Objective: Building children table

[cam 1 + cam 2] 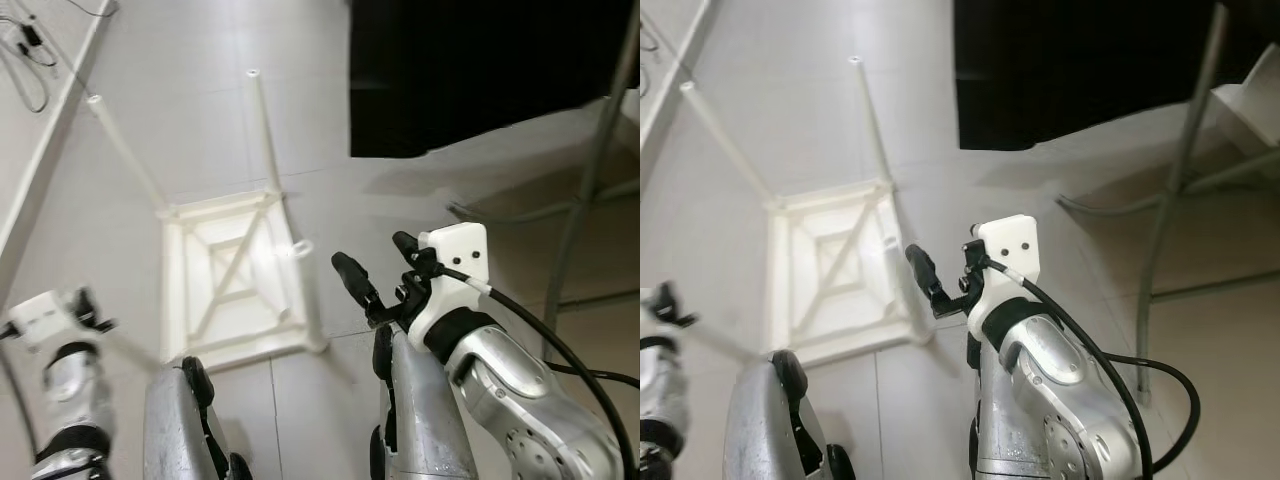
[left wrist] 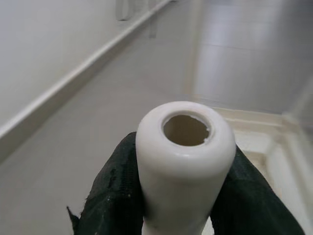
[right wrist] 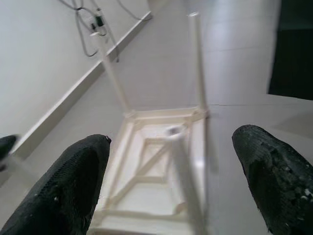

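- I see the white children's table [image 1: 235, 275] upside down on the pale tiled floor [image 1: 420, 190], four legs standing up from its corners.
- My left gripper [image 2: 183, 196], low at the near left corner, is clamped on the white table leg [image 2: 185, 156] there; its hollow end faces the wrist camera.
- My right gripper [image 1: 378, 268] hovers just right of the table, fingers [image 3: 73, 188] spread wide, holding nothing.
- Cables [image 1: 30, 60] lie by the wall, far left.
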Robot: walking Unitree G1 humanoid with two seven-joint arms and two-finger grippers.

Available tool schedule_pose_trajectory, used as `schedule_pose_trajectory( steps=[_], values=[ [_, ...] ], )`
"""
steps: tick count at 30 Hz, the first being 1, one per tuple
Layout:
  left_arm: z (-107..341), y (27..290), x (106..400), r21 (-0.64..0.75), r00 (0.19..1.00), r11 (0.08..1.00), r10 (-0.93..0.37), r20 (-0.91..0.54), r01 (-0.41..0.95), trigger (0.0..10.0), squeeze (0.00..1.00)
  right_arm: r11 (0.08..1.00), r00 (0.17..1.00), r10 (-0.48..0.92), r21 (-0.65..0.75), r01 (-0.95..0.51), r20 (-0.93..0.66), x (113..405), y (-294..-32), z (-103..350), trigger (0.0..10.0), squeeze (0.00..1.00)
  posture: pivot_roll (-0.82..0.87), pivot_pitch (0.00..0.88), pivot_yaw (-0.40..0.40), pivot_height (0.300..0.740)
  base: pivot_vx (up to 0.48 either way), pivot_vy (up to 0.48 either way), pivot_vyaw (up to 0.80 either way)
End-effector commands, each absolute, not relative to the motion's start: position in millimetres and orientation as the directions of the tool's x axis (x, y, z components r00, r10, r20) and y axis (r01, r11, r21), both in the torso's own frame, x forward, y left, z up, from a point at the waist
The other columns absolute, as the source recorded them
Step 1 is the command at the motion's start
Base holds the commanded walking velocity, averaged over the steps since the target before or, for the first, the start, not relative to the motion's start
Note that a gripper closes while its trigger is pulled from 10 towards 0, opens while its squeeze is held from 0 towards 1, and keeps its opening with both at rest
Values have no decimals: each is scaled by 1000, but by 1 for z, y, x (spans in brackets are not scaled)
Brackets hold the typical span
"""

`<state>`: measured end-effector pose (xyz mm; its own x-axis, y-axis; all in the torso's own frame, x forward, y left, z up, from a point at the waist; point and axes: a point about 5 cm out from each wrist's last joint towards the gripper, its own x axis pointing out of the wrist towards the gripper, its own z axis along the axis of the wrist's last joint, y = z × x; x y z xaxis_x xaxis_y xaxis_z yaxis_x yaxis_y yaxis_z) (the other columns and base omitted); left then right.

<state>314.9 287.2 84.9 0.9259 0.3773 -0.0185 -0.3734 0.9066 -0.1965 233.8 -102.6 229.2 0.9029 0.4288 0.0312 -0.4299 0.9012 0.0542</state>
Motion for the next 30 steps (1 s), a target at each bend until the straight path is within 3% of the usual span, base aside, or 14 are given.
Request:
schedule_pose_trajectory(
  steps=[1, 8, 15, 16, 23, 30],
  values=[
    [60, 260, 314, -199, 960, 944, 238, -149, -265, 10000, 0, 898, 901, 433, 62, -435, 31, 233, -100, 226, 10000, 0, -226, 246, 0, 405, 0, 0, 0],
    [77, 256, 324, -198, 983, 964, 166, -80, -179, 10000, 0, 893, 896, 445, 74, -444, -2, 234, -96, 216, 10000, 0, -205, 237, -7, 405, 0, 0, 0],
    [74, 259, 313, -162, 988, 976, 138, -68, -147, 10000, 16, 913, 912, 406, 57, -403, -60, 251, -102, 201, 10000, 0, -156, 220, -33, 405, 0, 0, 0],
    [74, 260, 310, -162, 988, 976, 137, -65, -146, 10000, 1000, 918, 916, 397, 52, -394, -64, 256, -105, 199, 10000, 0, -144, 216, -40, 405, 0, 0, 0],
    [68, 259, 298, -153, 987, 977, 142, -78, -152, 10000, 1000, 911, 910, 411, 36, -410, -55, 272, -107, 198, 10000, 0, -112, 192, -55, 405, 0, 0, 0],
    [56, 287, 274, -52, 938, 942, 324, -123, -332, 10000, 1000, 892, 885, 452, 37, -451, -113, 282, -103, 183, 10000, 0, -78, 159, -67, 405, 0, 0, 0]
  ],
)
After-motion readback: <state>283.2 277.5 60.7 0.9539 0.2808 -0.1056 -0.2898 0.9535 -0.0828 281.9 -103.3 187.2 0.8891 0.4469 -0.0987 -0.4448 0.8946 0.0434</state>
